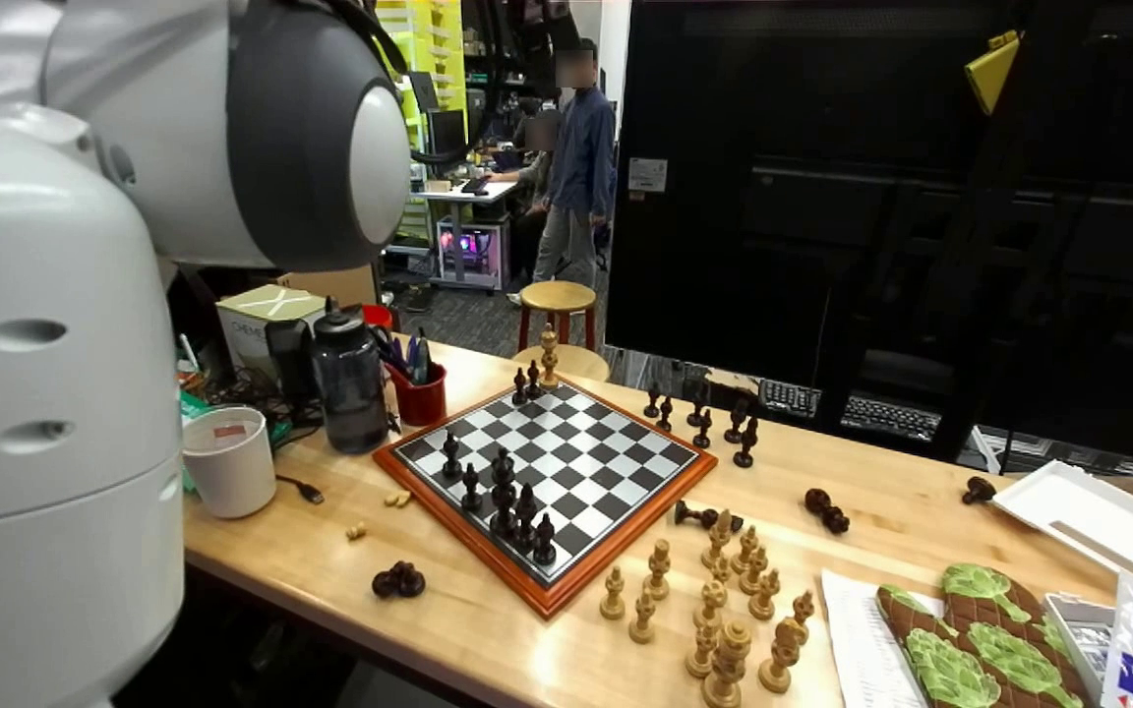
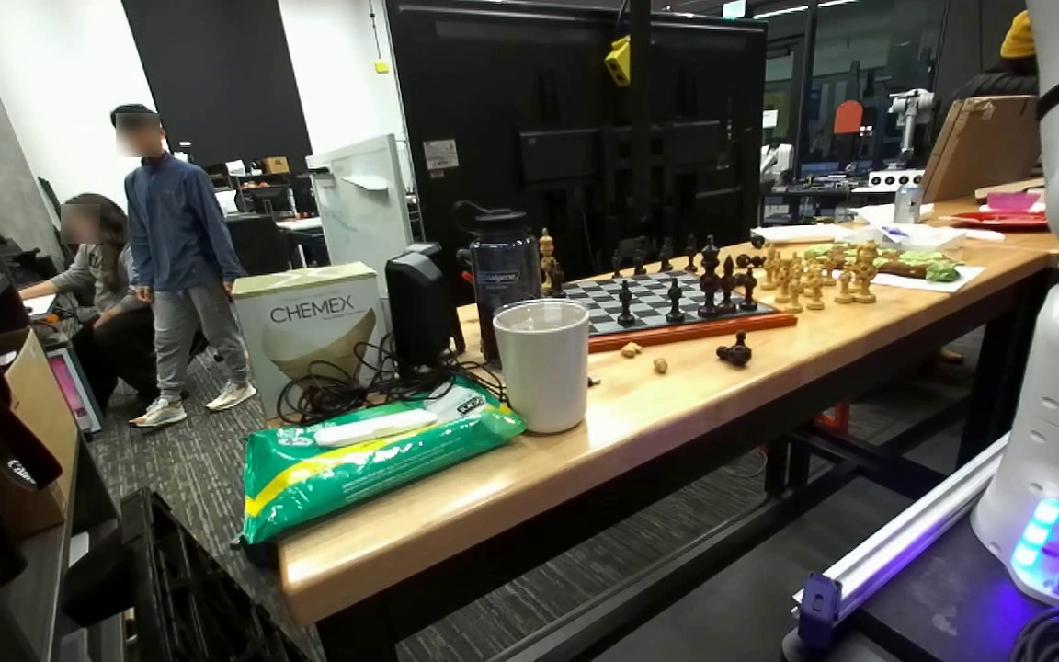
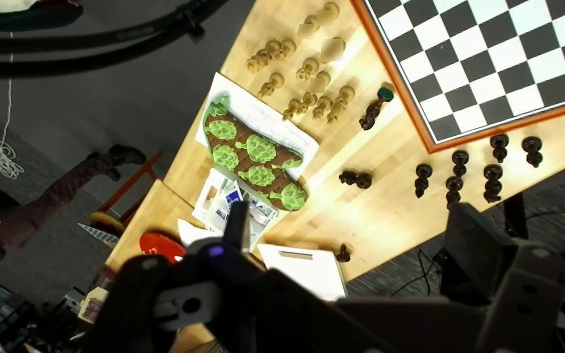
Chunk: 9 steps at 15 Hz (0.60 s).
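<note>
The gripper (image 3: 353, 206) is released, its jaws spread wide across the lower part of the wrist view and grasping nothing. Just above the jaw at the lower right of that view, upright dark pieces (image 3: 492, 182) show. In an exterior view, the chessboard (image 1: 581, 462) lies mid-frame on a wooden table (image 1: 458, 610). Dark chess pieces (image 1: 503, 477) stand along its lower left side, and a tall pale piece (image 1: 549, 354) stands at its top corner next to two small dark pieces (image 1: 533, 380). Pale chess pieces (image 1: 711, 598) stand off the board, toward the lower right of the frame. Between them and the board, a dark piece (image 1: 709, 517) lies on its side. A brown quilted cloth (image 1: 984, 629) rests partly over a sheet of paper (image 1: 852, 639) at the bottom right. At the left of the frame stand a white mug (image 1: 227, 467) and a dark water bottle (image 1: 347, 393), near each other.
</note>
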Available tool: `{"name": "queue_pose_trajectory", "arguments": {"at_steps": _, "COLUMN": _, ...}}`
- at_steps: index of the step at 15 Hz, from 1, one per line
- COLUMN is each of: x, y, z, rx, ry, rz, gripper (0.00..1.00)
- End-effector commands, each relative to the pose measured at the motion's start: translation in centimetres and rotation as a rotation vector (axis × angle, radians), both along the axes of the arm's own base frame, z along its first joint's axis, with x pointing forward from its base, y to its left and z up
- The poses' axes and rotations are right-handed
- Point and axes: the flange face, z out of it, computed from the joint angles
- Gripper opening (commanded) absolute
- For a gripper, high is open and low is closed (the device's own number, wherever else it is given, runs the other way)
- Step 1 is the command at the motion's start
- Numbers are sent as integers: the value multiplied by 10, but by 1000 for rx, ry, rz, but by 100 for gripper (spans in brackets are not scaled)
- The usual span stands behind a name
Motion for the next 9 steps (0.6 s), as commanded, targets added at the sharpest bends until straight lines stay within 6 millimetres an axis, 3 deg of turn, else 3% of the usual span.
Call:
{"name": "queue_pose_trajectory", "arguments": {"at_steps": 1, "x": -1, "y": -5, "z": -8, "rx": 24, "ry": 27, "rz": 35, "gripper": 100}}
{"name": "queue_pose_trajectory", "arguments": {"at_steps": 9, "x": 2, "y": 0, "z": -31, "rx": 35, "ry": 34, "rz": 89, "gripper": 100}}
